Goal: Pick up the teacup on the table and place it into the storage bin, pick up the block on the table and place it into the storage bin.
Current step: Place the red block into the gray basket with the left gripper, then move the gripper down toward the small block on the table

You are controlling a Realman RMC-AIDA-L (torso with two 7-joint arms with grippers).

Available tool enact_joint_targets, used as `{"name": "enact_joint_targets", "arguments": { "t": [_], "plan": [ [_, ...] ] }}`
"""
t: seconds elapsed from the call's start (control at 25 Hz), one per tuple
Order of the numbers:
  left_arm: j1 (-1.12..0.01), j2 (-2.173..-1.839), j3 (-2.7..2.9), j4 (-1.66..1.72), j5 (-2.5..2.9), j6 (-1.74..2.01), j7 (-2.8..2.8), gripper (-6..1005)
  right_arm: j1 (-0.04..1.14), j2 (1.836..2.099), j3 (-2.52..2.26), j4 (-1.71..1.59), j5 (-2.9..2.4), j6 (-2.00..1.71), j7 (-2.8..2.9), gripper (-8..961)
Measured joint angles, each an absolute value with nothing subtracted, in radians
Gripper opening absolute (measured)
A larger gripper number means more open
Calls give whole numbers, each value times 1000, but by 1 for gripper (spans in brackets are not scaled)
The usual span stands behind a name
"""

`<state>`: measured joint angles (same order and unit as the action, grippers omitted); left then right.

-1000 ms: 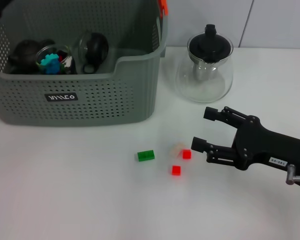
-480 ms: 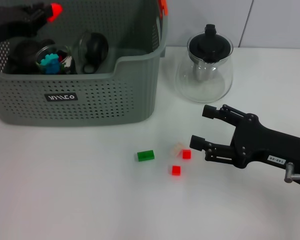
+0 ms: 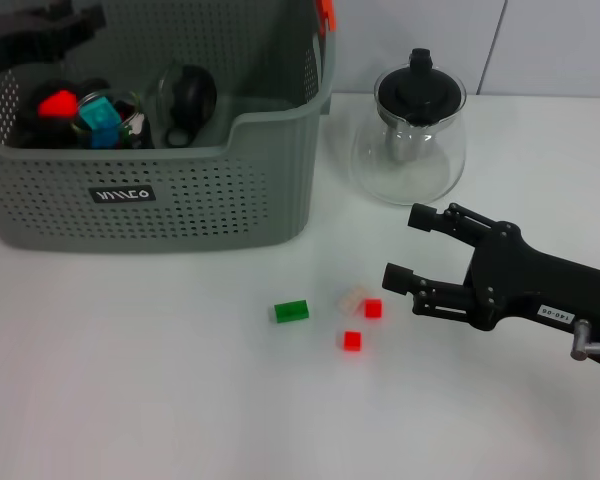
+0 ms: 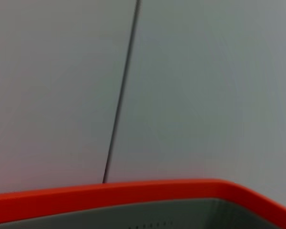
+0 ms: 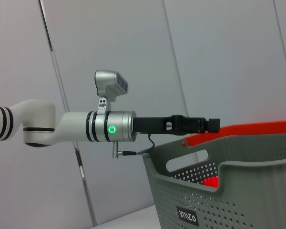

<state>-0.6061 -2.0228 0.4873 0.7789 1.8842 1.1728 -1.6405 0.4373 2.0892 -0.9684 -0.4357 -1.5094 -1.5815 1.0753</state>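
Note:
The grey storage bin (image 3: 230, 190) stands at the back left, and the right wrist view shows it too (image 5: 257, 191). My left gripper (image 3: 85, 22) hovers open over the bin's far left part; the right wrist view catches it (image 5: 212, 125) side-on above the orange rim. A red block (image 3: 56, 103) lies inside the bin beneath it, visible over the front edge. A glass teacup (image 3: 185, 98) lies in the bin. My right gripper (image 3: 408, 247) is open, well above the table, just right of a red block (image 3: 373, 308), a pale block (image 3: 352, 297), another red block (image 3: 352, 341) and a green block (image 3: 291, 311).
A glass teapot (image 3: 410, 125) with a black lid stands behind my right gripper. More dark cups and a teal piece (image 3: 98, 113) fill the bin's left side. The left wrist view holds only the bin's orange rim (image 4: 133, 191) and a grey wall.
The red block that my left gripper carried over the bin half a second ago has dropped into it. My right gripper stays almost still beside the blocks.

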Motion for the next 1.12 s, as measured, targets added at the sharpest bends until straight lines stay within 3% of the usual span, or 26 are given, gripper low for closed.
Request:
{"name": "enact_joint_targets", "arguments": {
  "t": [0.24, 0.48, 0.76, 1.12],
  "plan": [
    [-581, -2030, 405, 782, 1721, 1335, -1694, 471, 437, 2089, -959, -434, -1509, -1582, 1075, 942],
    [-544, -2038, 397, 792, 1601, 1442, -1858, 470, 437, 2089, -959, -432, -1509, -1580, 1075, 943],
    [-507, -2016, 393, 796, 1624, 1806, -1827, 472, 434, 2089, -959, -430, -1509, -1579, 1074, 943],
    [-416, -2068, 412, 820, 1958, 1885, -1475, 513, 423, 2086, -955, -428, -1509, -1587, 1074, 940]
  ]
}}
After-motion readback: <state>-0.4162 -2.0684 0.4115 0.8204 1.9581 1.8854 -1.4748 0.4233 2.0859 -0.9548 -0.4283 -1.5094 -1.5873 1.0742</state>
